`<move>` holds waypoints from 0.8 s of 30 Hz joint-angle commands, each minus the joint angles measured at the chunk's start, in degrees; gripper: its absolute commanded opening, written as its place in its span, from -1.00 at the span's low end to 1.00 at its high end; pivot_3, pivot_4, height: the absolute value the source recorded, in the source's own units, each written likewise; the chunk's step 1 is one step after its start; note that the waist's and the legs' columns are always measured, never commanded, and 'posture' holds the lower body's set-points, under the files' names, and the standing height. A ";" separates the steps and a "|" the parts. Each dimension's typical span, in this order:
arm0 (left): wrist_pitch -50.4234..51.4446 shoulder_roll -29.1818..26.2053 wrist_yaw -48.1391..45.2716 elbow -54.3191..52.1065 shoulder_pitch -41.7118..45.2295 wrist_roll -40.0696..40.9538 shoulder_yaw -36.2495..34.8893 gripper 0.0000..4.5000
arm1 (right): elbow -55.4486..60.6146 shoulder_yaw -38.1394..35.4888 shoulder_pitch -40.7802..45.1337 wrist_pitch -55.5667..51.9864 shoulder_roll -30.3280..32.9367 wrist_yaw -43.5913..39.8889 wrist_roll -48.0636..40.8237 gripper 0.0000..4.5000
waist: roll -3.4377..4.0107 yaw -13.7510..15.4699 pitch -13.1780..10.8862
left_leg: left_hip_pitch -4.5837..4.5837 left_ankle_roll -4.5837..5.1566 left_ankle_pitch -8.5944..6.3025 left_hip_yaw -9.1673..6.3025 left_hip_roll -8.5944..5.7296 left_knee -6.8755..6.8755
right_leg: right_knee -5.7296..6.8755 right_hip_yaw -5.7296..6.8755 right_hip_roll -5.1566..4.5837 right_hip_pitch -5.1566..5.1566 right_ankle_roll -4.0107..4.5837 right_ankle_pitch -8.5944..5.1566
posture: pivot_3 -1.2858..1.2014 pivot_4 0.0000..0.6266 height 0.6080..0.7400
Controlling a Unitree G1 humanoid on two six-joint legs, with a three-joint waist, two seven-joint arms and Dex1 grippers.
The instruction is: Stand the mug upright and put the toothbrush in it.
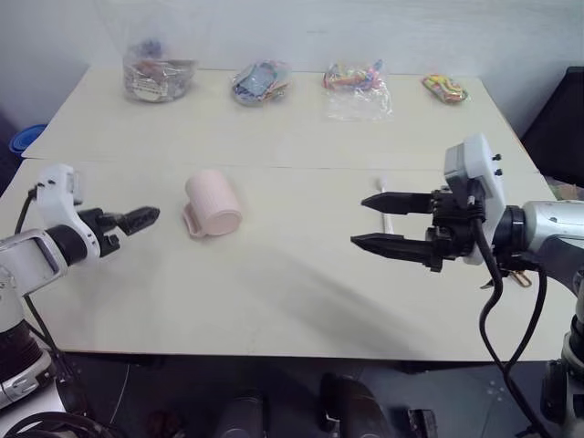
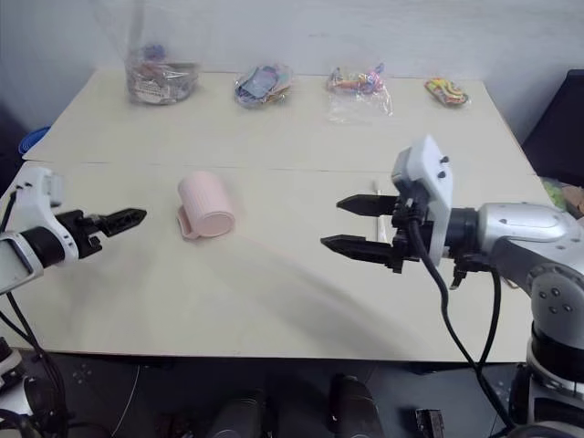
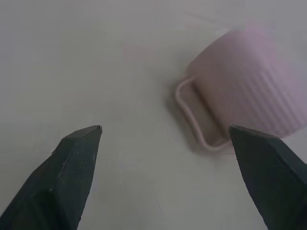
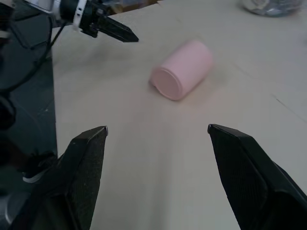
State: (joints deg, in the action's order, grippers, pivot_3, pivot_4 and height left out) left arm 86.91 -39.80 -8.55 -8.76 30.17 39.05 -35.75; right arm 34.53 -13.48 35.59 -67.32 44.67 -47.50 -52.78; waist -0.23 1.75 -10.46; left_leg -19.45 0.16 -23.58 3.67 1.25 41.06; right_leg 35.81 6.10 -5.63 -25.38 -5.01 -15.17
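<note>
Lying on its side, the mug (image 1: 213, 203) rests left of centre on the bench (image 1: 292, 292), between two empty hands

Left hand (image 1: 146, 217), at the left edge of the frame, points toward the mug from near by without touching it, fingers spread; the mug's handle lies against the bench on the near left. Right hand (image 1: 372, 222), at centre right, has its two black fingers spread with nothing between them. The toothbrush (image 1: 385, 203) lies on the bench just behind the right hand's fingers, largely hidden by them. Four clear bags (image 1: 260, 82) of small items line the far edge at the top of the frame
</note>
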 commanded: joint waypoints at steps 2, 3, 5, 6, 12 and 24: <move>1.99 2.52 3.06 4.81 6.53 -3.89 1.51 1.00 | -0.22 1.58 1.82 2.85 0.17 0.92 -0.98 0.54 | -0.10 -0.29 0.04 | -0.01 0.00 0.00 0.05 -0.01 0.01 | 0.01 0.01 0.00 0.00 -0.01 0.00 | 0.03 -0.52 1.00; 1.18 3.45 3.63 7.16 7.72 -5.05 1.93 1.00 | -0.48 1.94 2.06 3.29 -0.06 1.35 -1.02 0.54 | -0.10 -0.43 0.05 | 0.00 0.00 0.01 0.07 -0.01 0.00 | 0.01 0.01 0.00 -0.01 -0.01 0.01 | 0.03 -0.52 1.00; -0.14 4.80 4.06 11.53 9.59 -6.81 2.93 1.00 | -0.84 2.37 2.26 3.86 -0.35 2.14 -1.24 0.54 | -0.10 -0.51 0.05 | 0.05 -0.02 0.01 0.12 0.01 -0.05 | 0.01 0.03 0.01 -0.01 -0.01 0.01 | 0.03 -0.52 1.00; -0.05 5.15 4.16 13.01 10.27 -7.45 3.21 1.00 | -0.92 2.49 2.25 4.09 -0.33 2.40 -1.40 0.54 | -0.10 -0.67 0.05 | 0.06 -0.04 0.02 0.16 0.01 -0.06 | 0.02 0.04 0.03 -0.02 -0.01 0.01 | 0.03 -0.52 1.00; -0.11 5.78 2.82 24.26 14.26 -11.55 9.86 1.00 | -0.55 3.05 0.88 5.77 -0.55 4.64 -1.44 0.54 | -0.08 -0.73 0.06 | 0.11 -0.11 0.06 0.39 0.08 -0.06 | 0.07 0.06 0.07 -0.02 -0.01 0.00 | 0.03 -0.52 1.00; -3.58 8.46 0.33 41.98 26.92 -15.36 13.16 0.32 | 0.39 1.55 -0.81 6.92 -0.80 9.44 -4.37 0.55 | -0.02 -0.23 0.12 | 0.19 -0.12 0.09 0.46 -0.03 0.00 | 0.09 0.10 -0.03 0.15 -0.04 0.02 | 0.03 -0.52 1.00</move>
State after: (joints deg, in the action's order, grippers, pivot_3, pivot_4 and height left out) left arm 82.39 -32.04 -7.29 30.61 56.81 24.24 -23.54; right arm 33.40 -9.78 34.73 -62.01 43.73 -38.76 -55.88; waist -0.25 1.52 -10.34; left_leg -19.26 0.05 -23.49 4.13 1.22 41.05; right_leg 35.89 6.20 -5.66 -25.24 -5.04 -15.15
